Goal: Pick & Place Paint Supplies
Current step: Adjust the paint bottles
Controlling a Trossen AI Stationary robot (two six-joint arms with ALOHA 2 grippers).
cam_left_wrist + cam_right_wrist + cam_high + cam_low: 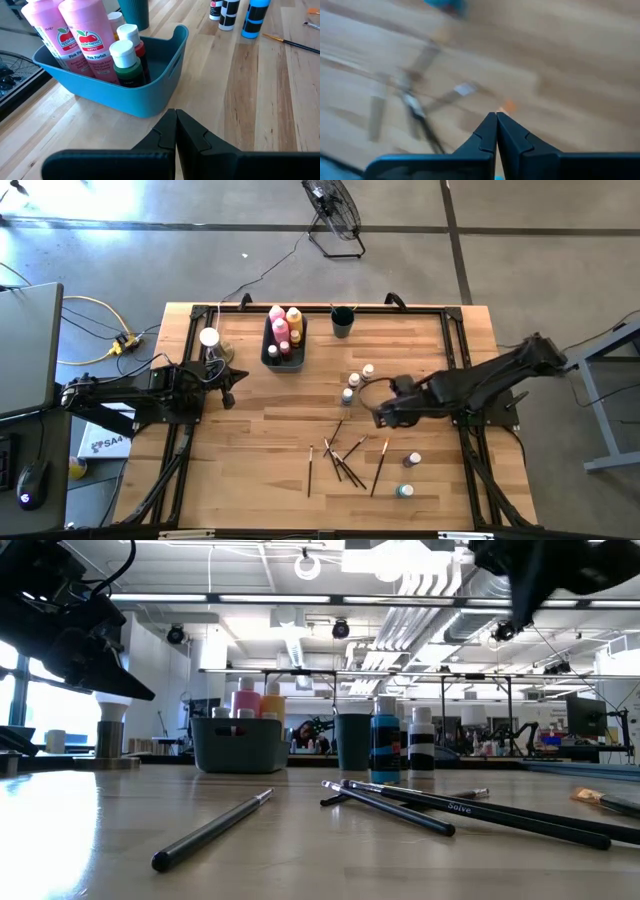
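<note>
A blue bin (269, 352) at the far middle of the table holds pink and yellow squeeze bottles (87, 37) and small white-capped paint bottles (126, 62). Three small bottles (355, 382) stand to the right of the bin. Two more (410, 474) sit near the right front. Several thin dark paintbrushes (342, 458) lie scattered on the wood at the near middle. My right gripper (496, 116) is shut on nothing, pointing steeply down above the table just right of the brushes. My left gripper (176, 113) is shut and empty at the left, short of the bin.
A dark cup (342, 323) stands at the far edge, right of the bin. A white knob on a round tan base (210, 339) sits at the far left. Black rails frame the table's sides. Bare wood lies left of the brushes.
</note>
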